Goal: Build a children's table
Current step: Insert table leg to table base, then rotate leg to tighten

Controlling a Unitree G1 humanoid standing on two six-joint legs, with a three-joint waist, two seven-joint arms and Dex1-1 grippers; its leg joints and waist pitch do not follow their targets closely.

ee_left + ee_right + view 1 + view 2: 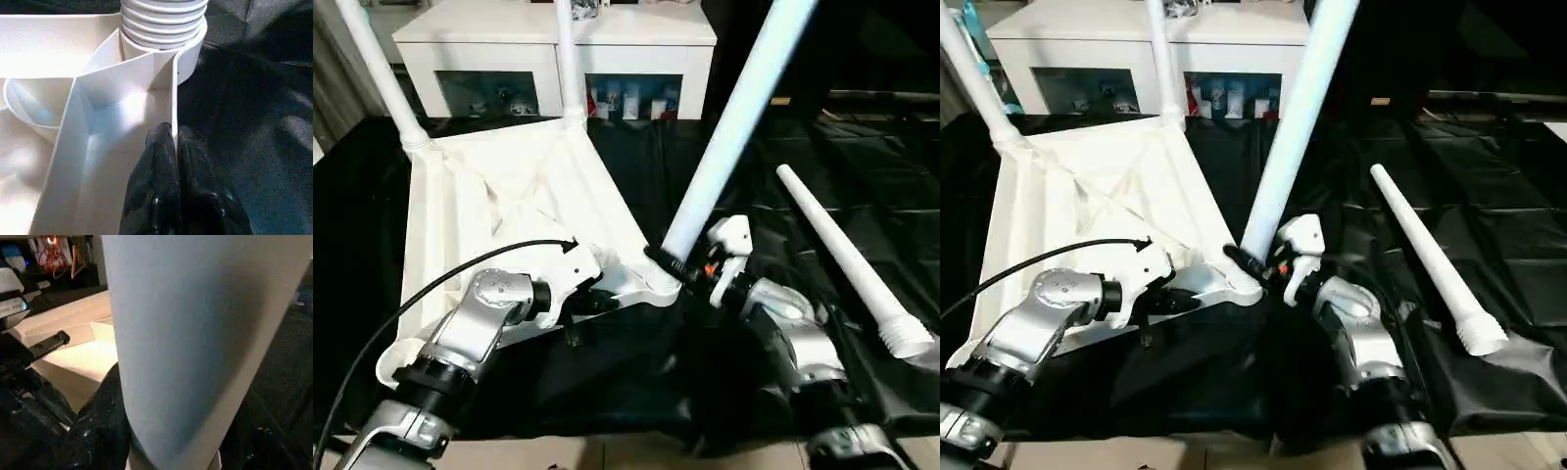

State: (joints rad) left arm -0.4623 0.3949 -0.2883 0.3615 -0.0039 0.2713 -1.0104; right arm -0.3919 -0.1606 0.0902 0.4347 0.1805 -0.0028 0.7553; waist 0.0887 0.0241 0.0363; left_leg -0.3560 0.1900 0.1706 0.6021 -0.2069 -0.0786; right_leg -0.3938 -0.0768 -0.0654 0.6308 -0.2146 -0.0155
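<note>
The white table top (489,196) lies upside down on black cloth, ribs up. Two legs stand in its far corners, one at the left (382,73) and one at the right (566,59). A third leg (734,127) leans up and to the right out of the near right corner socket (656,286), and its ribbed end (164,22) sits in that socket. My right gripper (675,260) is shut on this leg just above the socket. My left gripper (172,137) is shut on the top's thin side wall (173,88) right beside the same corner.
A fourth leg (847,259) lies loose on the black cloth (862,176) to the right, flared end toward me. A white cabinet (558,49) with glass doors stands behind the table top. A black cable (440,279) arcs over my left forearm.
</note>
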